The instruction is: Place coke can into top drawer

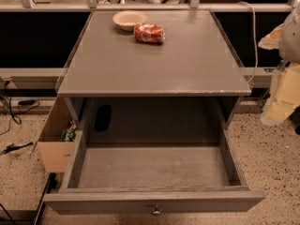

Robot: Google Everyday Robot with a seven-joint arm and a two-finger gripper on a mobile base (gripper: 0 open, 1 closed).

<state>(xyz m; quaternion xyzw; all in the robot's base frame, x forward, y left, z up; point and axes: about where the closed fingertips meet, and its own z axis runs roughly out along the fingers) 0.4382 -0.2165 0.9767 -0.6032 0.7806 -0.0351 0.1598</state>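
Observation:
The coke can [149, 33] lies on its side at the far end of the grey cabinet top [154, 64], just right of and in front of the cream bowl [129, 19]. The top drawer [154, 165] is pulled fully out toward me and is empty inside except for a dark oval object at its back left. Its round metal knob [156, 211] shows at the bottom on the front panel. My gripper is in view, open. It is the pale rounded shape [291, 32] at the right edge, well right of the can.
A brown cardboard box [55, 142] holding a green item stands on the floor left of the drawer. My cream-coloured gripper is at the right edge. Cables run along the floor at left. A rail and white cord run behind the cabinet.

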